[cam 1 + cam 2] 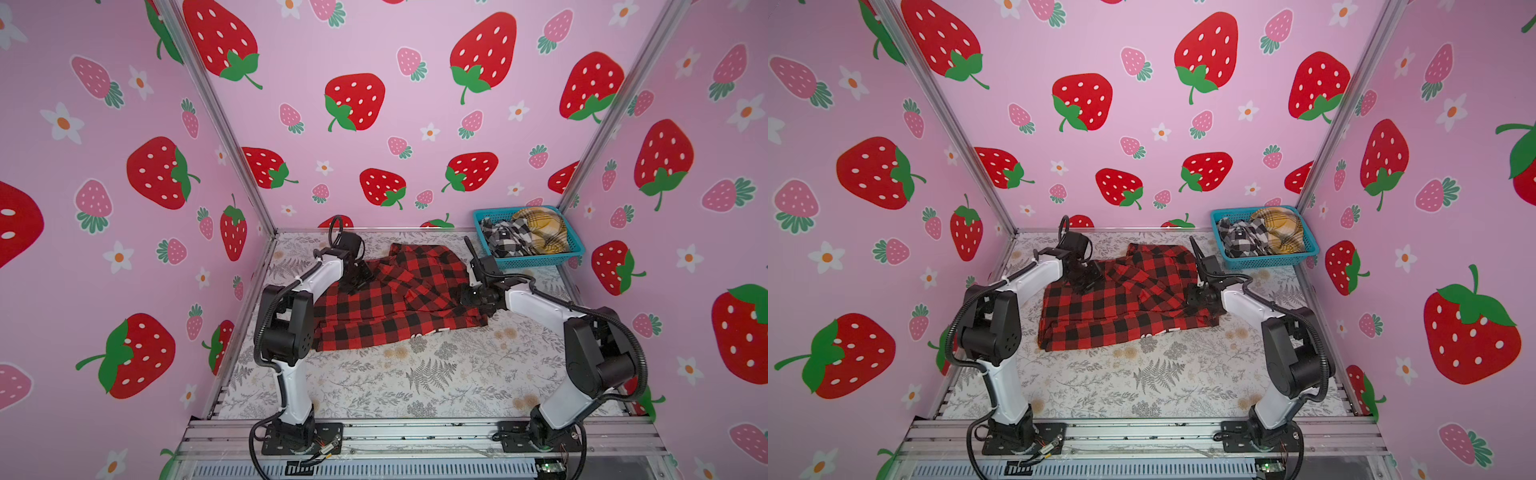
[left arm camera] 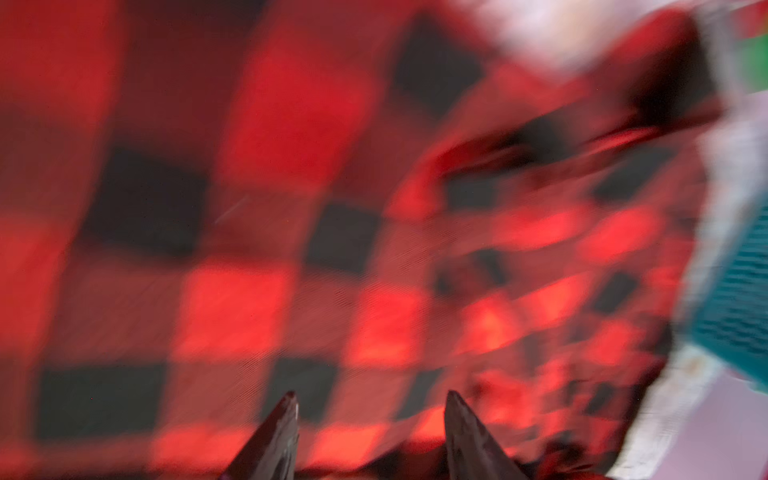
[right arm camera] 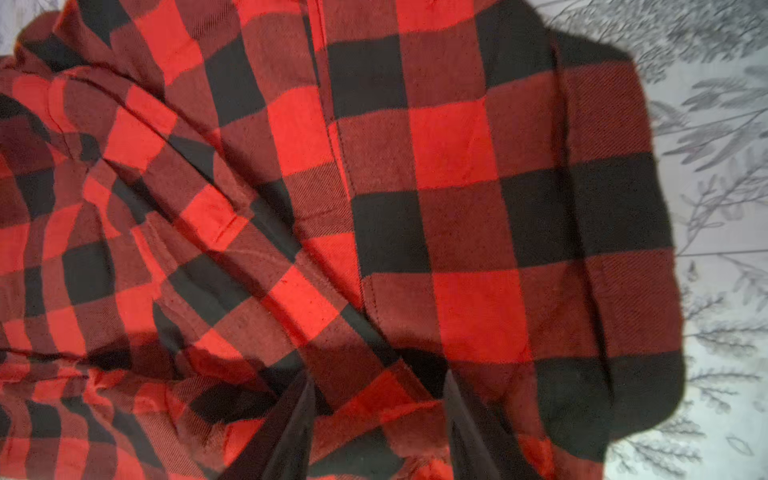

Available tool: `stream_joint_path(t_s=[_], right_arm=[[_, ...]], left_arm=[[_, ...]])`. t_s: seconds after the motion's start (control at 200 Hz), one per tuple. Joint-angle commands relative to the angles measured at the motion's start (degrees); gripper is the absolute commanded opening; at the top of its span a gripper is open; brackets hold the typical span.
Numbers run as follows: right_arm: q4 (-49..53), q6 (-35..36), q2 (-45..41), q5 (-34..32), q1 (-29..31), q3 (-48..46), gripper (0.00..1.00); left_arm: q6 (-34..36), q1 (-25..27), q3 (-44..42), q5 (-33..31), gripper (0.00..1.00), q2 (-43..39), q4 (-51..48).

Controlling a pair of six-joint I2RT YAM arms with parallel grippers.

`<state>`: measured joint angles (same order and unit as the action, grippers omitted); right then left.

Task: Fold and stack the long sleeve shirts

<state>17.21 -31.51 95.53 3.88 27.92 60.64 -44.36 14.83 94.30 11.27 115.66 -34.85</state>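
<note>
Folding of the first garment is under way, by my reading. The red-and-black shirt (image 1: pixel 395 299) lies on the surface (image 1: pixel 395 386), from centre toward 12 o'clock in both top views. It forms a rough slab with a straight near hem and rumpled, overlapping layers toward its 1 o'clock corner. White letters (image 1: pixel 1158 332) peek out at the 6 o'clock hem.

Left gripper (image 1: pixel 357 282): low over the shirt's 10 o'clock edge. The wrist view is motion-blurred, but the fingers (image 2: pixel 282 428) stand apart with only cloth beyond them. Nothing looks pinched.

Right gripper (image 1: pixel 465 300): at the shirt's 3 o'clock edge, close over the cloth. Its wrist view shows the fingers (image 3: pixel 297 424) parted, with plaid lying loose between them, not gathered. Whether they touch the fabric cannot be told.

Remaining stock: black-and-white shirt (image 1: pixel 505 239) and mustard-yellow shirt (image 1: pixel 540 230), both bundled in the teal basket (image 1: pixel 536 262) at 1 o'clock of the surface, near the red shirt's far corner. No stack begun.

Next move, as judged: the slab looks too wide and untidy to stack. Each gripper needs a pinch on an outer edge, through all layers. A matched carry across should follow, so the fold line stays straight. Soft flannel will likely sag and drag, so lift clear of the lower layer. Flatten the 1 o'clock wrinkles first.
</note>
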Motion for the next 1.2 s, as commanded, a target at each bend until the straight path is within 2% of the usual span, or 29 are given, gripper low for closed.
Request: stream_joint_path(t_s=[0.0, 0.115, 0.25, 0.5, 0.58, 0.625, 0.685, 0.745, 0.815, 0.83, 0.855, 1.0, 1.196], right_arm=[[1.97, -1.63, -1.52, -0.42, 0.88, -2.73, 0.49], [0.17, -3.31, -2.83, 0.54, 1.16, -6.10, 0.48], [-0.42, -4.00, -4.02, 1.17, 1.26, -7.90, 0.48], [-0.22, -4.52, -3.01, 1.48, 1.24, -6.88, 0.48], [-0.43, -4.87, -2.88, 2.05, 1.26, -6.78, 0.48], [-0.43, -5.05, -3.18, 2.23, 1.25, -6.71, 0.48], [-0.10, -5.23, -3.78, 2.31, 1.26, -6.62, 0.48], [0.39, -5.23, -4.48, 2.19, 1.26, -6.35, 0.48], [1.12, -5.23, -5.31, 2.26, 1.26, -5.92, 0.48], [1.27, -5.23, -5.44, 2.22, 1.26, -5.75, 0.48], [1.50, -5.16, -5.75, 2.21, 1.26, -5.52, 0.48], [2.95, -5.40, -7.70, 2.00, 1.26, -3.95, 0.48], [4.27, -5.32, -9.97, 1.24, 0.58, 0.59, 0.47]], left_arm=[[3.70, 2.04, 14.73, -1.34, 0.58, 8.33, -6.08], [5.19, 2.47, 27.65, -2.42, 0.59, 17.47, -10.89], [5.42, 2.62, 36.21, -3.08, 0.59, 23.46, -15.11], [5.48, 2.75, 35.99, -6.40, 0.58, 24.02, -17.27], [5.45, 2.75, 36.20, -5.73, 0.54, 24.98, -17.29], [5.26, 2.74, 36.54, -4.96, 0.49, 25.76, -17.12], [4.83, 2.70, 36.71, -3.92, 0.34, 26.29, -16.43], [4.29, 2.75, 36.64, -3.77, 0.25, 26.37, -15.27], [4.20, 2.74, 37.06, -3.71, 0.07, 26.53, -14.30], [4.15, 2.75, 37.35, -3.74, 0.00, 26.48, -14.23], [4.06, 2.75, 37.90, -3.72, 0.00, 26.52, -14.28], [3.42, 2.87, 37.14, 0.15, 0.00, 22.05, -9.50], [2.30, 4.78, 24.87, 1.85, 0.00, 5.03, 7.37]])
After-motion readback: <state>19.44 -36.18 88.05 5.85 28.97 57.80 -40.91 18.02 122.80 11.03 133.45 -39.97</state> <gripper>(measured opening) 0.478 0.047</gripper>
